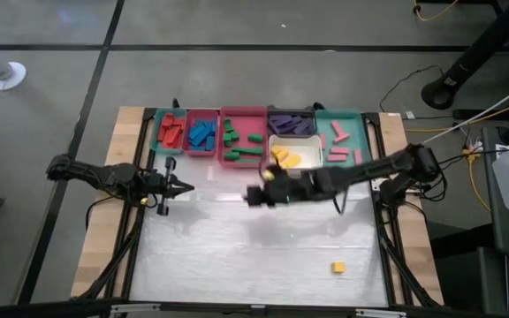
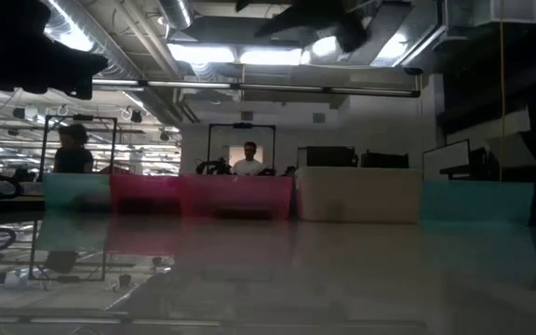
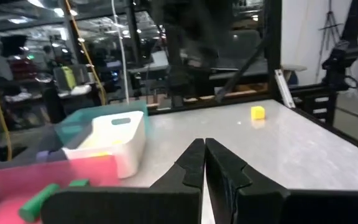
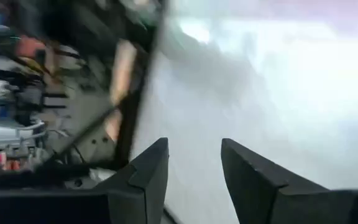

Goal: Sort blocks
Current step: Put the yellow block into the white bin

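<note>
- Trays sit in a row along the table's 12 o'clock edge in the high view, each keeping one colour together: red blocks point(image 1: 170, 131), blue blocks point(image 1: 202, 134), green blocks point(image 1: 239, 141), purple blocks point(image 1: 290, 124), yellow blocks point(image 1: 284, 159) in the white tray point(image 1: 311, 151), pink blocks point(image 1: 341, 141) at the far end.
- One stray yellow block point(image 1: 337, 267) lies alone on the table point(image 1: 237, 256) toward 5 o'clock, well apart from the trays; you likely want it next.
- Your right gripper point(image 1: 256, 196) hangs mid-table, just at 7 o'clock of the white tray, nothing visible in it. Your left gripper point(image 1: 182, 186) waits at 9 o'clock.
- Low view: the tray walls line the far edge; both grippers are dark blurs at the top.
- Left wrist view: the left fingers point(image 3: 191, 167) are pressed together, empty, parked clear of your working arm.
- Right wrist view: the right fingers point(image 4: 151, 171) stand partway apart over bare table, holding nothing.
</note>
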